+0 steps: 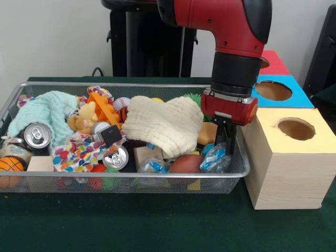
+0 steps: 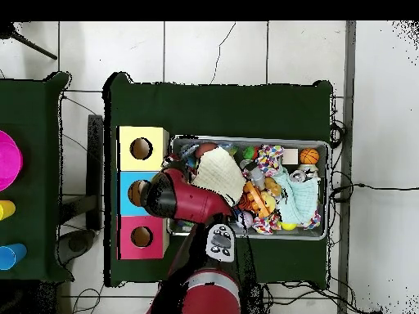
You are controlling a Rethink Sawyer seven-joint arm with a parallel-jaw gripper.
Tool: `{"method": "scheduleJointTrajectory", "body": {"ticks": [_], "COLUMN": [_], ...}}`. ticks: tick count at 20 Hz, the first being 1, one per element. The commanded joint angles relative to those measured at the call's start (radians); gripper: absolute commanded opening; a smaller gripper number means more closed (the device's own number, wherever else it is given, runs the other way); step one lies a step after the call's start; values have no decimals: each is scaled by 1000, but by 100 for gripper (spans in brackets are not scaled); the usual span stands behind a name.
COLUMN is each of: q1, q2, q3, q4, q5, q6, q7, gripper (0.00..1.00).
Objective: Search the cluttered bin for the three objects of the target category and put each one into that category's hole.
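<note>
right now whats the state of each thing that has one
claw: down in the bin's corner, over a packet
bin: full of clutter
packet: lying under the claw
cans: on their sides, unopened
cream cloth: crumpled on top
yellow box: hole empty

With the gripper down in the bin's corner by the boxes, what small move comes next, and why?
Probably close and lift. The gripper is low in the bin, its fingers around the top of a clear blue-printed packet at the end nearest the yellow box; no grasp is visible yet.

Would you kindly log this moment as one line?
gripper: down in silver wire mesh bin, right end | at clear blue-printed plastic packet | grasp: unclear | yellow-topped wooden box: beside bin
</note>
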Motion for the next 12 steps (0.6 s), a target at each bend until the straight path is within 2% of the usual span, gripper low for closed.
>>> {"method": "scheduleJointTrajectory", "body": {"ticks": [1,12], "q1": [-11,-21], "q2": [-5,-84], "q3": [16,15], "q4": [-10,22], "q5": [4,-29], "q6": [162,188], "q7": [92,74], "gripper": [0,0]}}
